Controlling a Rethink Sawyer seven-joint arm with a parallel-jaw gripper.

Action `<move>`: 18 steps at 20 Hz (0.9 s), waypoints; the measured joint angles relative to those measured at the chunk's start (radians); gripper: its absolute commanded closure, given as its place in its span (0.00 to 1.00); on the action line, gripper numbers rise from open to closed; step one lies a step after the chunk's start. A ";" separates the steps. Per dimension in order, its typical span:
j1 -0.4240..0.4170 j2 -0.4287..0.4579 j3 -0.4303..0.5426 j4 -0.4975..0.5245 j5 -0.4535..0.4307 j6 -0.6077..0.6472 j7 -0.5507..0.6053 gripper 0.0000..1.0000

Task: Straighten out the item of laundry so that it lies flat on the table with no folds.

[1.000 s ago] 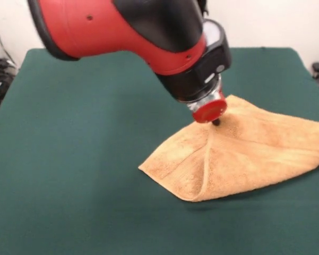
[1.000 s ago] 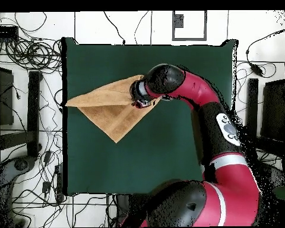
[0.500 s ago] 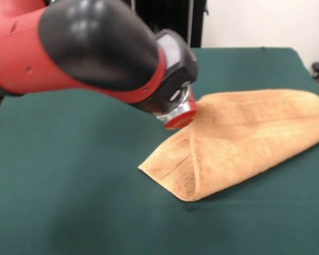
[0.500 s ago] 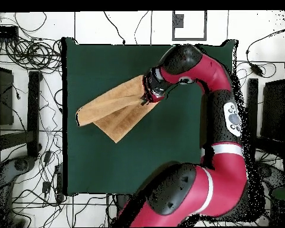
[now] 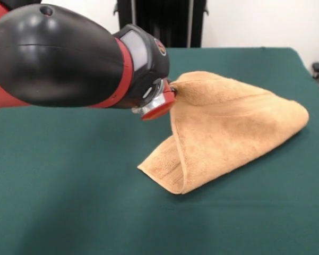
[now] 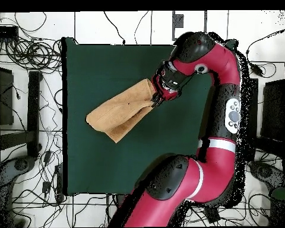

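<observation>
Pincer lifts towel corner (rest folded) off table.

One orange-tan towel is lying on one green table, one red and black arm is reaching over it with one gripper, and many cables are sprawling around the table.

We see the table from a low, close camera across from the arm. Our overhead camera looks straight down from farther off, sharing the table, the arm, plus surrounding floor.
</observation>
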 measured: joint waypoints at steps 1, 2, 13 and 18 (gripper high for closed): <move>0.001 0.003 0.006 -0.015 -0.006 0.001 0.000 1.00; 0.002 0.004 0.009 -0.025 -0.010 0.000 0.000 1.00; 0.029 -0.002 0.010 -0.046 -0.012 -0.071 0.000 1.00; 0.015 -0.098 -0.033 0.128 -0.003 -0.133 0.000 1.00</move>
